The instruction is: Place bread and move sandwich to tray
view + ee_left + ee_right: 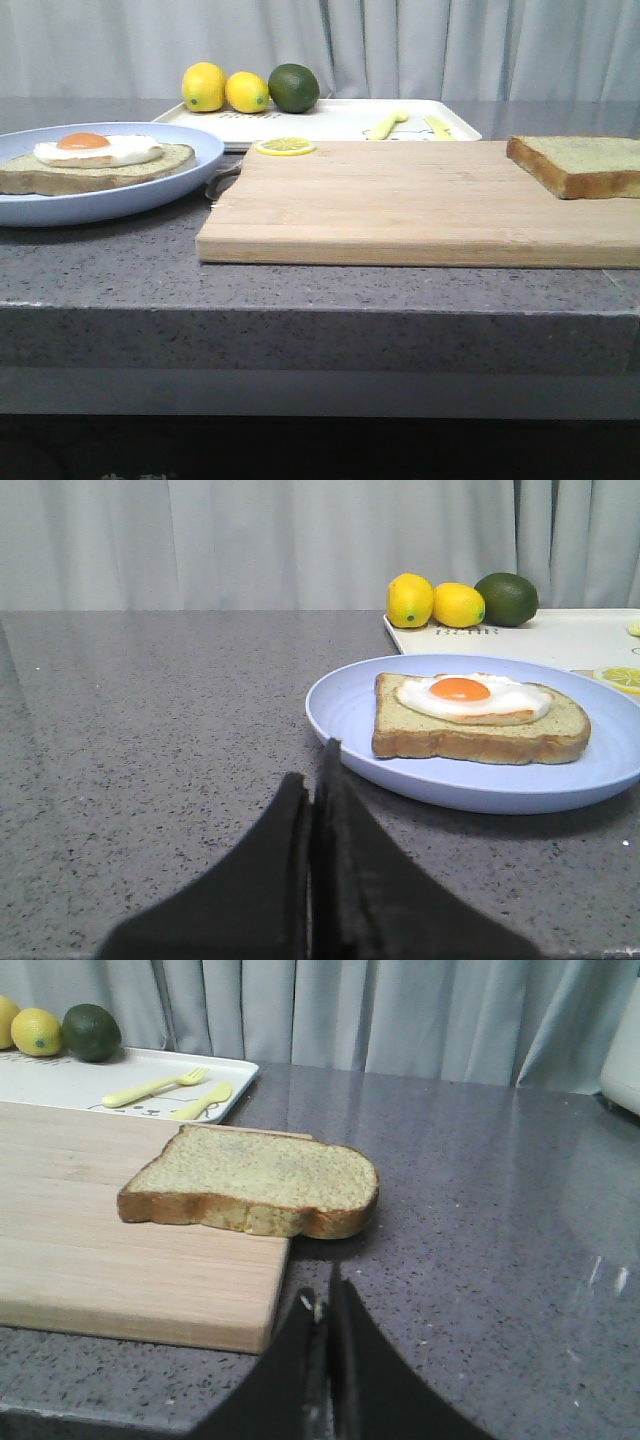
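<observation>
The bread (255, 1182) lies on the right end of the board (420, 205), its right edge hanging past the board over the desk (480, 1260). It sits just beyond my right jaws (322, 1305), so my right arm is much the nearer one. Its long axis runs left to right, and the browned crust faces me. It is a thick slice with a pale yellow-green crumb.

My right jaws are pressed together, empty. My left jaws (315, 780) are clenched on nothing too, facing the sandwich (480, 718) on the blue plate (345, 705) at the left. The tray (340, 120) lies far, behind the board, holding three fruits and cutlery.
</observation>
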### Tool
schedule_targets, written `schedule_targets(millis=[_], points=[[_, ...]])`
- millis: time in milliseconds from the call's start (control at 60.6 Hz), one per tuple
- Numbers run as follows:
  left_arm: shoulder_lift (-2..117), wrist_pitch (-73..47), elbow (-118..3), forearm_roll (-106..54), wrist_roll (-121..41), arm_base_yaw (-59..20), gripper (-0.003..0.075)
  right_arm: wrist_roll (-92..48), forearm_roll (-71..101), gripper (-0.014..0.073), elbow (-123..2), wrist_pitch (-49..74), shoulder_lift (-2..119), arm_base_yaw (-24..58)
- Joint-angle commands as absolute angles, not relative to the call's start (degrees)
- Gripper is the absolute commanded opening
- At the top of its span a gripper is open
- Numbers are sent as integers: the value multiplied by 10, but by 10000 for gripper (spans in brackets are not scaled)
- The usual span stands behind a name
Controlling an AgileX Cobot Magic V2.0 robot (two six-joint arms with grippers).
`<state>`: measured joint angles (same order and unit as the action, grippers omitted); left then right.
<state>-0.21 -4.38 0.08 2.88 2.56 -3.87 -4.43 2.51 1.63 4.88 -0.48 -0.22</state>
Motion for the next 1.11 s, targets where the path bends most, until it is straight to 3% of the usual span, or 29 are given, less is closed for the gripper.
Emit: schedule_targets(millis=[0,858,1089], points=[[-13,7,4,24,27,-38,-18,-50,25,-68,13,0,-19,-5],[-13,44,4,23,27,-38,-18,-50,25,-68,12,-27,-19,-5],[-13,48,-62,5,27,-38,-18,-50,25,-68,-58,27,-18,-5]])
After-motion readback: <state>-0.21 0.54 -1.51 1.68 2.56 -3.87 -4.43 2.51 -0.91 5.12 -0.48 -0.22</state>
